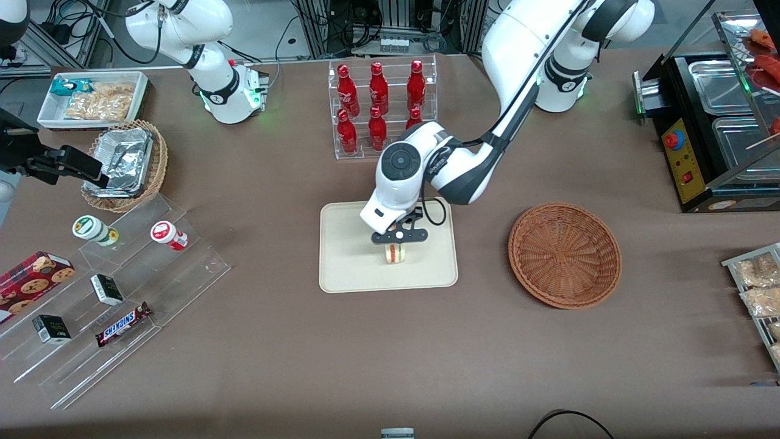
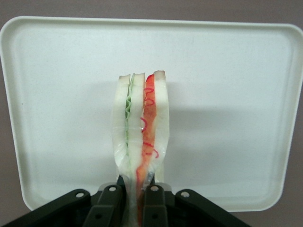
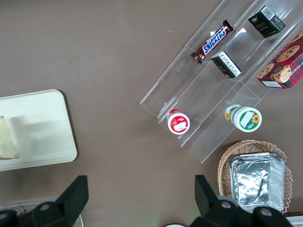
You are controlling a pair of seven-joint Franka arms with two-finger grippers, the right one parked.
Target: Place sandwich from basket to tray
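Over the middle of the tray [image 1: 347,268] the tool [image 1: 397,242] hangs low, its two dark fingers [image 2: 111,205] clenched on the sandwich [image 1: 396,253], pinching the wedge at one end so the cut edge faces the wrist camera

Progress, judged from the present layout: pick-up and carry look done. Basket [image 1: 565,254] sits on the desk well off to the side of the tool, toward the working arm's end, and holds nothing. Sandwich is directly under the tool, at or just above the tray floor; contact cannot be confirmed from either view. Left to do: settle it on the tray, release, lift clear

Materials and shapes:
- Sandwich: pale white bread layers, a green filling stripe and a pink-orange one between them, wrapped in thin clear film that puckers near the fingers. Soft, likely to deform under grip
- Tray: flat, cream-beige, rounded corners, low raised rim, smooth matte surface
- Basket: round, shallow, bowl-shaped, reddish-brown woven wicker with radial ribs
- Desk: plain brown, matte
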